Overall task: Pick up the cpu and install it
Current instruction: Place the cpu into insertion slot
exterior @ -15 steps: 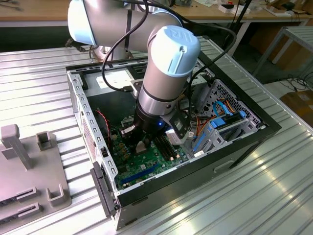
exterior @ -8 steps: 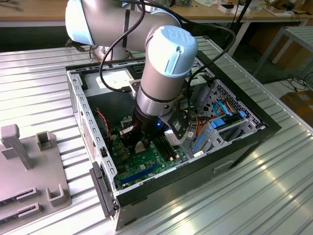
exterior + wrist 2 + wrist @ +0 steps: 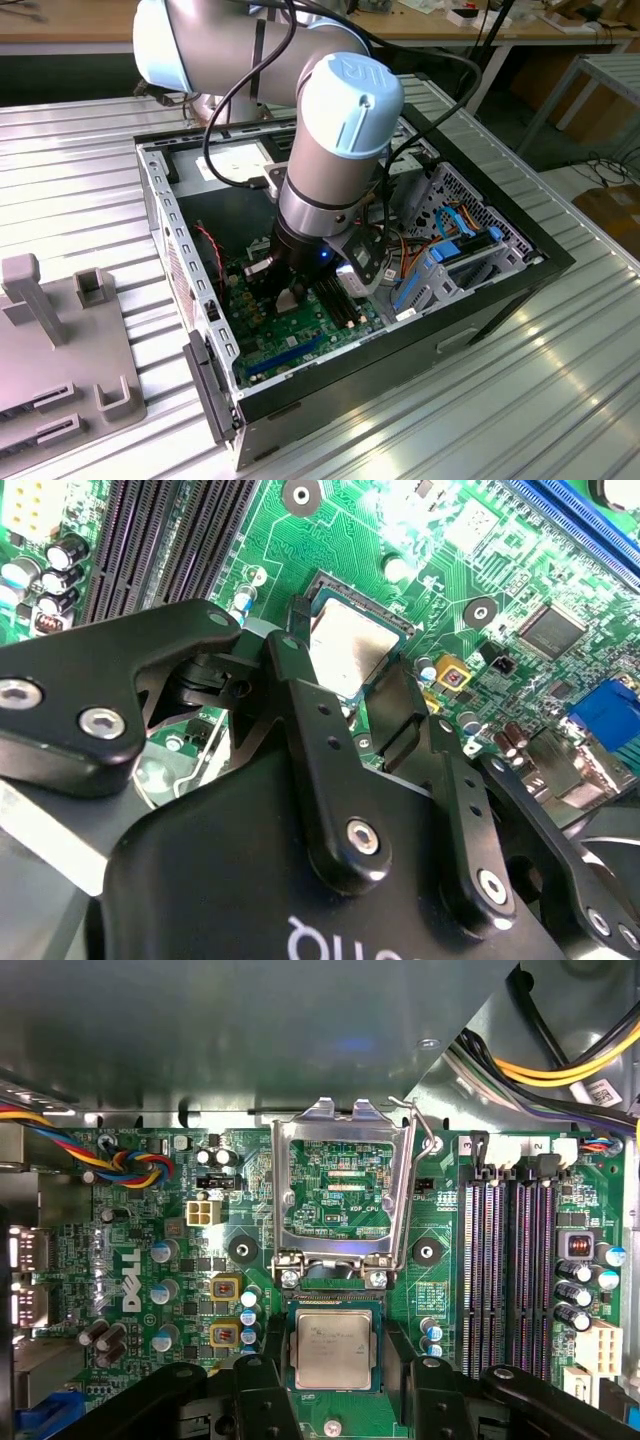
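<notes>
Item 1. A black open-sided computer case (image 3: 175, 250) lies on its side on the ribbed metal table (image 3: 500, 400), in the centre of the exterior view. Judged reason: this lay turns the board face-up for work from above. A grey moulded fixture (image 3: 60, 340) sits on the table at the exterior view's left, well apart from the case.

Item 2. Contents of the case: a green motherboard (image 3: 180, 1230) on its floor, bundled coloured cables (image 3: 450, 225), and blue drive fittings towards the exterior view's right.

Item 3. The arm reaches down into the case, with its black gripper (image 3: 345, 680) low over the board.

Item 4. The cpu (image 3: 332, 1350), a small flat square chip with a dull grey metal top, lies squarely within the square processor socket (image 3: 385, 675). The long black memory slots (image 3: 505, 1270) run just beside it.

Item 5. The silver hinged retaining frame (image 3: 340, 1115) stands swung open clear of the socket. It evidently leaves the seat free, and the chip is not yet clamped.

Item 6. Pincer state: it straddles the chip closely on two opposite sides. Whether it presses on the chip's edges or stands just clear of them cannot be told in either wrist view.
</notes>
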Robot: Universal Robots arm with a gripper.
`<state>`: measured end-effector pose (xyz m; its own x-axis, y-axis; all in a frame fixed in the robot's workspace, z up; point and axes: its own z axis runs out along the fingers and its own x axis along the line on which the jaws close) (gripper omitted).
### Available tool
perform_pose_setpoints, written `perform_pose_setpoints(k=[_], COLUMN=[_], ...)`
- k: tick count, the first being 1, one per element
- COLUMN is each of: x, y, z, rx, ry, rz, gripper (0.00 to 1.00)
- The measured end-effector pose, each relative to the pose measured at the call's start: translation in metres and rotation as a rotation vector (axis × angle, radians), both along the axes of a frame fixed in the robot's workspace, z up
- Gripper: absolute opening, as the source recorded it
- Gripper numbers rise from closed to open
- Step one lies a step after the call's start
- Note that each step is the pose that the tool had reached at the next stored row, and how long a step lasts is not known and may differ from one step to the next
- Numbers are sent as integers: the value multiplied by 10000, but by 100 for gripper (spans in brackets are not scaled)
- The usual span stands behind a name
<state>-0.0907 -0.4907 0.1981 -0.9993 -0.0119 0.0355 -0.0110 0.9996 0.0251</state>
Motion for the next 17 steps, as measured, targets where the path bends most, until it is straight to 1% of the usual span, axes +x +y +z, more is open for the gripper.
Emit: perform_pose_setpoints(k=[17], x=[0], y=[0], z=[-8], rx=[1], ry=[-1], rz=[-1], gripper=[47])
